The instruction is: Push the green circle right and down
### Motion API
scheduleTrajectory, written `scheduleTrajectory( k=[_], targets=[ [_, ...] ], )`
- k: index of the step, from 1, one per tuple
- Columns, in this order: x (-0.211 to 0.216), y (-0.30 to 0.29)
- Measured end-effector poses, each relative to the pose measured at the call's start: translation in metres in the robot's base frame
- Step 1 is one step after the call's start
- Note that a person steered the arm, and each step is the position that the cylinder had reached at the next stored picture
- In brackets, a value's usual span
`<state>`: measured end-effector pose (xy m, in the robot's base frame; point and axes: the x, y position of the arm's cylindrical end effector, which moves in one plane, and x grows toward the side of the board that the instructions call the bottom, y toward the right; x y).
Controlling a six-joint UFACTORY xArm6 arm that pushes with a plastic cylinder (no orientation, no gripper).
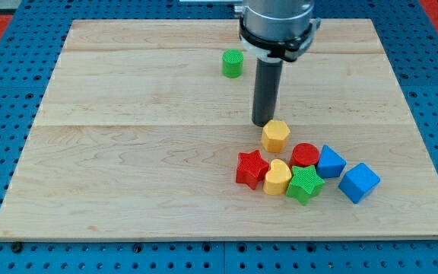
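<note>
Camera view: green circle [233, 63] stands upright — my tip [263, 122], jawless, sits well below-right.

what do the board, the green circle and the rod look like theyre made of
Board: pale wood, matte, with visible grain and plank seams.
Green circle: probably plastic, maybe 3D-printed; fine ridges show on its top.
Rod: dark and smooth with a slight sheen, metal or plastic, unclear. My tip sits just behind the yellow block.

No text, label, brand, number or sign can be read anywhere: not on the blocks, the bench, the arm or the blue pegboard around it.
</note>
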<state>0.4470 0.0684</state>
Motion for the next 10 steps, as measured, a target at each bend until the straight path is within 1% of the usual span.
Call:
scheduleTrajectory(
  k=[1, 2, 3, 4, 5, 6, 7, 8, 9, 10],
  targets=[
    [0.032, 0.021],
    [-0.012, 0.060],
    [-0.090, 0.127],
    [-0.155, 0.117],
    [-0.156, -0.003],
    [-0.166, -0.100],
    [-0.190, -0.110],
    [-0.147, -0.136],
    [-0.105, -0.066],
    [-0.093, -0.019]
  ],
)
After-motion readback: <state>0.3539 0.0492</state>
